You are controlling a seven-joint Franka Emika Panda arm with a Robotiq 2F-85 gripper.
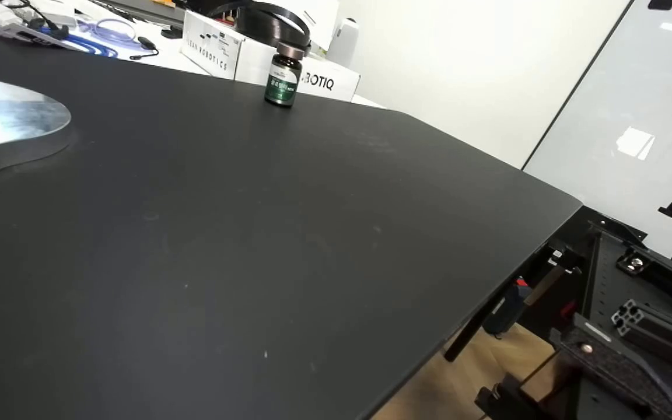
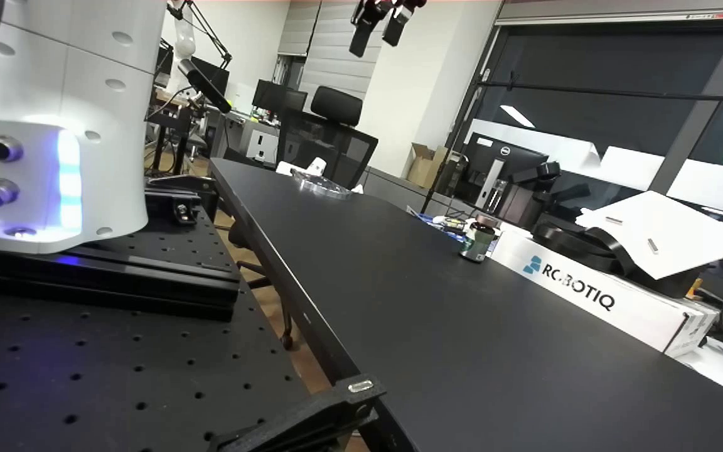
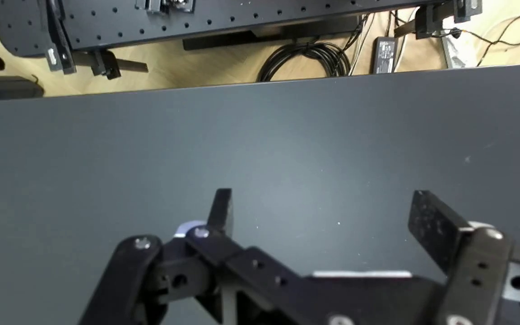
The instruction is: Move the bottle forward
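Observation:
The small dark bottle point(image 1: 282, 81) with a green label and a brownish cap stands upright near the table's edge. It also shows in an exterior view point(image 2: 478, 241), close in front of a white Robotiq box. The bottle is out of the wrist view. My gripper point(image 2: 375, 43) hangs high above the table, well apart from the bottle. In the wrist view my gripper point(image 3: 323, 194) is open, with nothing between its fingers but the table below.
The black table point(image 2: 412, 301) bears a clear, thick wavy-edged plate point(image 2: 322, 186) that also shows in an exterior view point(image 1: 9, 116). The white Robotiq box point(image 2: 594, 295) lies along the table's edge behind the bottle. Cables point(image 1: 108, 35) lie beyond that edge. A perforated black base point(image 2: 117, 351) carries the arm.

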